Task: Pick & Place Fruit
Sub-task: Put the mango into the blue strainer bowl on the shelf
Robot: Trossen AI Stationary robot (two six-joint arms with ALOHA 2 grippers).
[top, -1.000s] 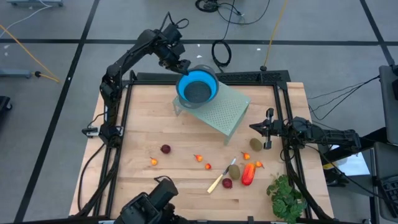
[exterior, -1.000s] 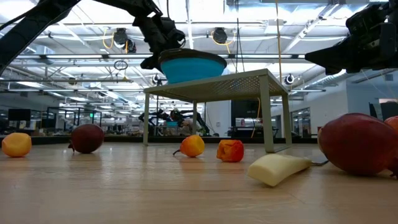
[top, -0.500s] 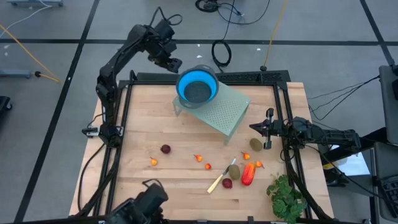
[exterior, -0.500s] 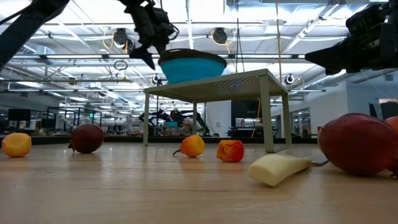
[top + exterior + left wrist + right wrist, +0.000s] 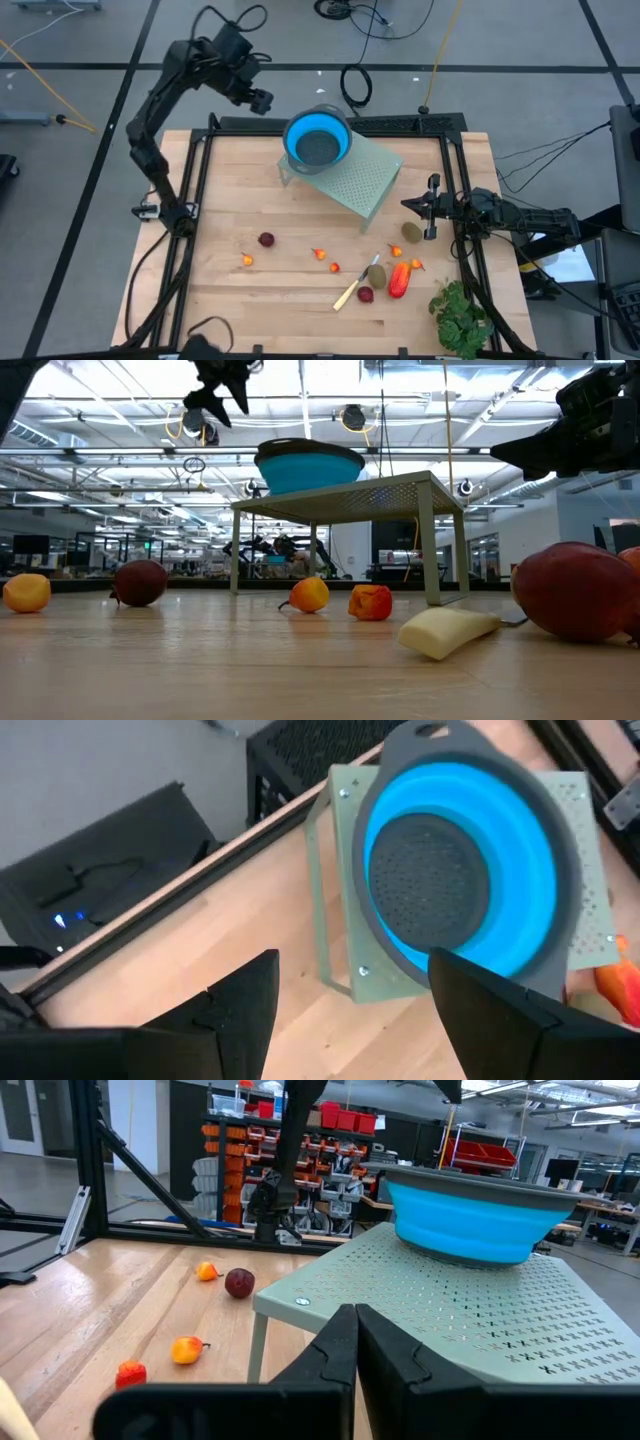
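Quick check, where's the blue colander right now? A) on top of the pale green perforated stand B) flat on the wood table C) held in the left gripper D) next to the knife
A: the colander sits on the stand, and the left gripper is open and off to the side, holding nothing.

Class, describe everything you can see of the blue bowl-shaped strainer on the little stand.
The strainer is a round bowl with bright blue walls, a grey rim and a grey perforated bottom. It looks like soft plastic or silicone. It sits upright and empty on one corner of the pale green perforated stand, at the table's far side. Only the stand touches it; no gripper or fruit does.
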